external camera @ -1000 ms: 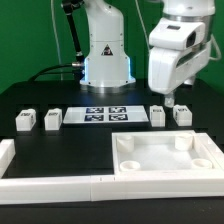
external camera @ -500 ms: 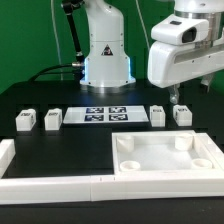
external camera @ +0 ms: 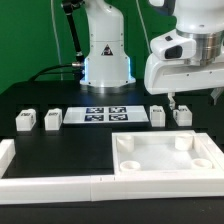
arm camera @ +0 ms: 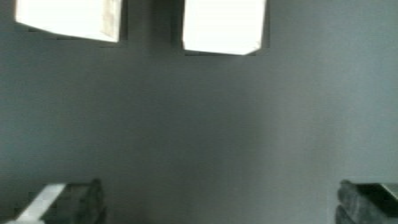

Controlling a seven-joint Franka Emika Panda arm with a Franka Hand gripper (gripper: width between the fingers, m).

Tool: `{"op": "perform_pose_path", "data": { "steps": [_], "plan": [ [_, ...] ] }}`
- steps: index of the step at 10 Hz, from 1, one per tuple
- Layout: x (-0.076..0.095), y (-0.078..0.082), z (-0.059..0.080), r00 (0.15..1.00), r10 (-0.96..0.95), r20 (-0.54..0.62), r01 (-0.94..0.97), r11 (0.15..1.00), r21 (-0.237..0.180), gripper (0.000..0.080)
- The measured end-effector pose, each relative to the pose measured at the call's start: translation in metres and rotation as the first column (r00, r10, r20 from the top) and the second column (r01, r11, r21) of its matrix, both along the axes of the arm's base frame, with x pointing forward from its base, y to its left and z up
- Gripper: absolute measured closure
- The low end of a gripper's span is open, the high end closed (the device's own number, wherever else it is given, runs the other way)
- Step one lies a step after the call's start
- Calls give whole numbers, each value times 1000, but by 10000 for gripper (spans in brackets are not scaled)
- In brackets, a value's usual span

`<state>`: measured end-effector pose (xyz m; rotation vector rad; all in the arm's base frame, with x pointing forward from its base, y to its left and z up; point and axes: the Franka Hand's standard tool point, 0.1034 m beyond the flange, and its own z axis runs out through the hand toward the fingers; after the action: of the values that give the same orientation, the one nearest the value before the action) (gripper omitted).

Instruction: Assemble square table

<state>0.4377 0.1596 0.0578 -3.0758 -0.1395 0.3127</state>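
White plastic bits on a black table (external camera: 30,95), basically. In the exterior view the gripper (external camera: 195,98) hung in the air on the exterior view's right. It was off to the side of a leg block (external camera: 157,114) and another leg block (external camera: 181,115) just beside it, touching neither, and the way down to them was open. Two more leg blocks (external camera: 25,121) (external camera: 52,119) sat on the exterior view's left, so four in all. The one marker board (external camera: 107,115) lay flat between the two pairs. The single square tabletop (external camera: 165,155) lay rim-up in front of the right pair, close to the white border rails (external camera: 50,183). The robot base (external camera: 105,55) stood behind the board.

The wrist view caught two white leg blocks, both cropped by the frame. The fingers (arm camera: 63,203) were spread wide, gripping nothing, with only bare table between them.
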Motion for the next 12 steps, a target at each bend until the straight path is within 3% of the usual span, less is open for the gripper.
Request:
{"op": "perform_pose_path", "data": {
  "steps": [1,3,5,9,12],
  "plan": [
    [-1,0,-1,1000,-2,-9,2,1000,-1,151],
    [-23,-2,-2,973,-6,-233,-6,999,-47,151],
    [-29,2,-11,942,1,-336,-21,998,-56,151],
    [-35,2,-14,841,5,-540,-53,996,-74,151],
    [-52,19,-30,737,12,-676,-91,993,-81,151]
  ]
}}
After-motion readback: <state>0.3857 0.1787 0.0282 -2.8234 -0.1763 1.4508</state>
